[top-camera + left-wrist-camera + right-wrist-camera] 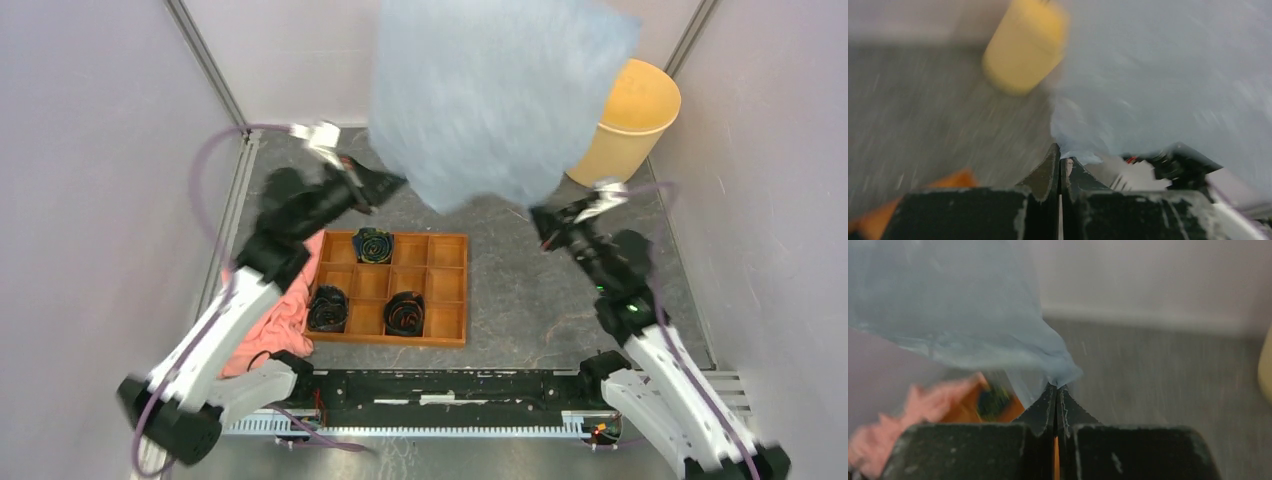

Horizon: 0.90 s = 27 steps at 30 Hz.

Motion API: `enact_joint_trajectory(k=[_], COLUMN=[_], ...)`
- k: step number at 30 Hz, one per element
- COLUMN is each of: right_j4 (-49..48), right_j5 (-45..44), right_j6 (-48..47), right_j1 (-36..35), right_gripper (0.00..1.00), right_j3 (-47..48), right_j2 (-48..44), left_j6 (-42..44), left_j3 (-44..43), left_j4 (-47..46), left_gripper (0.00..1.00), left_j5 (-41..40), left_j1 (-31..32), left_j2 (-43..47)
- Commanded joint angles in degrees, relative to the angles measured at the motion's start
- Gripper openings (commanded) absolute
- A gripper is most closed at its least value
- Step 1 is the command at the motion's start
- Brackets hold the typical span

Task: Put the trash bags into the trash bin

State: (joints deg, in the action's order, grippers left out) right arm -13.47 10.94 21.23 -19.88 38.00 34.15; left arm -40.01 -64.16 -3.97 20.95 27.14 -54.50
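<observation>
Clamping left fingers [1044, 176] and right fingers [1042, 411] on lower corners of the trash bag [495, 95], I am holding it (featherlight, floppy, slippery) over the desk's [520, 290] far edge, beside the trash bin [632, 125].

Pale-blue trash bag [490, 95]; yellow-tan trash bin [628, 125].

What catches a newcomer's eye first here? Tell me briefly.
A big translucent pale-blue plastic film bag hangs spread above the far table, pinched between the left gripper and the right gripper. Behind it at far right stands a round pale yellow-tan plastic bucket, partly hidden; nearer, an orange-brown compartment tray holds three dark bundles.
</observation>
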Motion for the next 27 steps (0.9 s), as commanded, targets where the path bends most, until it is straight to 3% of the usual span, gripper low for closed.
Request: enact_joint_trajectory(k=[1,3,6,8,10,12,14,17,20,24,27], right_j4=[9.6,10.0,15.1,18.7,15.0,10.2,10.2,17.9,26.0,36.3,39.5], right_j5=[-0.9,-0.7,-1.8,3.0,7.8,8.2,3.6,-6.0,-5.1,3.0,1.0], right_j6=[0.4,-1.0,-3.7,-4.7,-3.5,-3.1,-4.1,-5.5,-9.6,-17.1,-18.5], right_j1=[0.0,0.0,0.0,-0.1,0.0,-0.1,0.0,0.0,-0.1,-0.1,-0.1], right_gripper=[0.01,0.01,0.01,0.01,0.01,0.01,0.01,0.01,0.01,0.01,0.02], right_j3=[-8.6,-4.8,8.9,21.3,27.1,26.7,23.6,17.7,16.7,25.8,29.0], right_j2=[5.9,6.1,6.5,7.2,5.6,2.0,-0.4,-0.4,2.3,4.5,4.2], left_j6=[2.6,3.9,4.7,1.4,-2.1,-3.7,-3.0,-0.1,-0.3,-3.4,-3.4], left_j3=[10.4,5.2,-6.0,-12.4,-14.3,-12.2,-8.5,-3.8,1.1,9.4,10.6], left_j4=[13.6,14.1,12.5,8.6,2.4,-1.5,0.7,12.4,19.4,12.8,9.1], left_gripper=[0.02,0.02,0.02,0.02,0.02,0.02,0.02,0.02,0.02,0.02,0.02], left_j5=[-2.3,-0.8,7.8,13.5,14.8,11.8,6.0,-3.4,-9.1,-6.5,-2.5], left_j1=[-0.6,-0.6,-0.6,-0.4,-0.2,-0.2,-0.2,-0.3,-0.3,-0.4,-0.4], left_j2=[-8.0,-10.2,-13.3,-13.7,-11.4,-7.7,-4.5,-2.7,-0.6,5.9,5.7])
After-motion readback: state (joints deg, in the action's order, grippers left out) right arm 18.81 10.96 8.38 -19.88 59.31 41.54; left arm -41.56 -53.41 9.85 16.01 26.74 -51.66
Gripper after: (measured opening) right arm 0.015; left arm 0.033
